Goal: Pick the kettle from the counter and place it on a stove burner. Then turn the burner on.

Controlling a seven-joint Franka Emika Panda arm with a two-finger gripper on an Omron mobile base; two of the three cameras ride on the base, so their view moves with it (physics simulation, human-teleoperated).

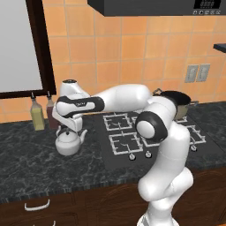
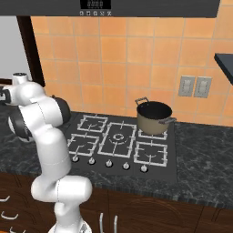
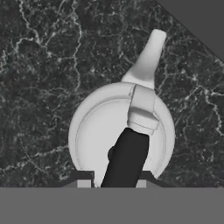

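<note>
**Gripper poised over the kettle's handle**

Left base view: the kettle point(image 1: 69, 142) sits on the black tabletop point(image 1: 26, 159), just left of the cooktop point(image 1: 145, 132), under the gripper point(image 1: 69, 130).

Right base view: the large central stove burner point(image 2: 118, 137) is free; a dark pot point(image 2: 154, 117) stands on the back right one.

Hand view: the fingers point(image 3: 84, 179) straddle the dark arched handle point(image 3: 126, 159), apart. Smooth, rigid and likely slippery; the handle's top looks the surest hold.
</note>
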